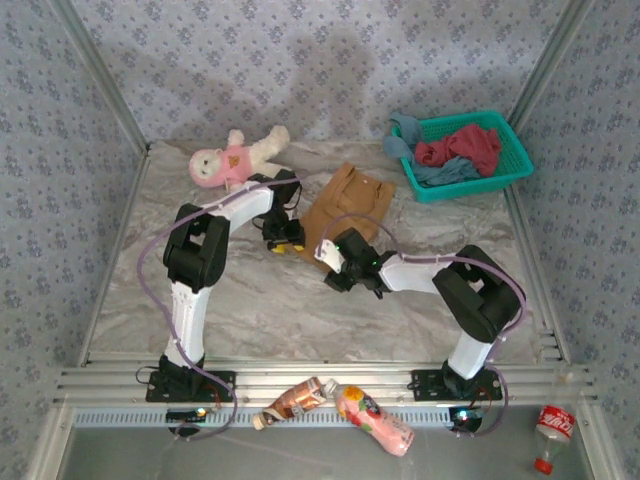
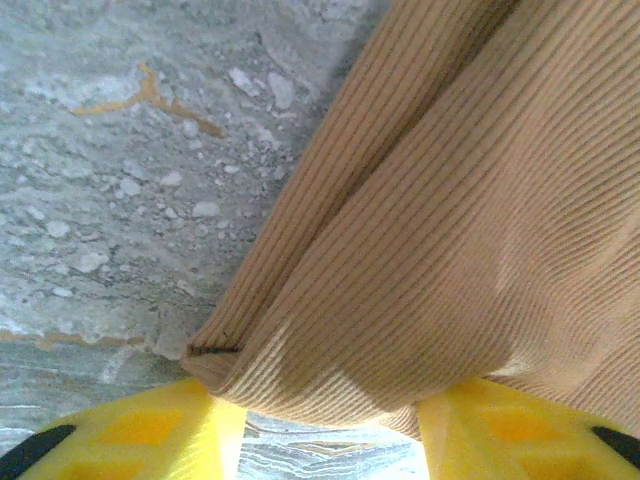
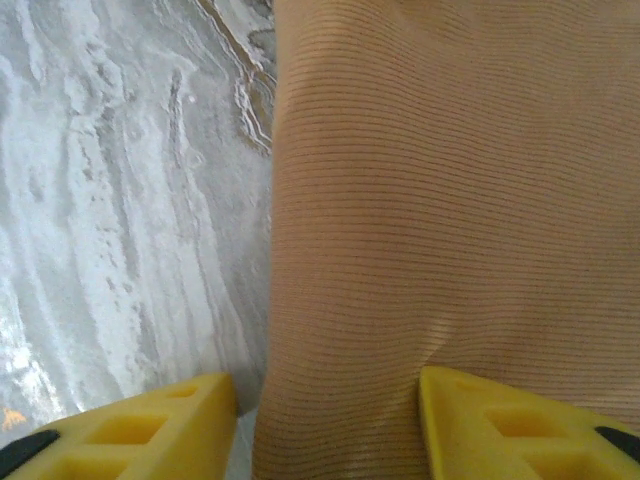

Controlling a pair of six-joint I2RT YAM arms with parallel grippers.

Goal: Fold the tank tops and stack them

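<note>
Tan tank top point(image 1: 345, 205) lies flat on the table point(image 1: 250, 310), past centre and toward the far right corner; long axis slanted, hem end toward the near left, strap end toward the far right; cloth a soft, fine ribbed knit, ribs running across it; a doubled fold runs along one side and ends in a stitched corner; table top marbled grey-white with thin ochre veins. Left gripper point(image 1: 285, 240) sits at the top's near left corner; in the left wrist view its yellow fingers point(image 2: 150, 430) stand apart, the folded corner of the tan tank top point(image 2: 450, 250) hanging in the gap between them, not pinched as far as I can see. Right gripper point(image 1: 340, 255) sits at the near edge, just right of the left one; jaws likewise apart, the tan tank top point(image 3: 450, 200) spread smooth between the two pads, its edge against bare table. Dark red top point(image 1: 460, 145) and dusty blue top point(image 1: 440, 172) lie bunched in the teal lattice basket point(image 1: 500, 175) at the far right corner; blue one spills over its left rim. Plush doll point(image 1: 232, 162) lies by the far edge, left of the tan top.
</note>
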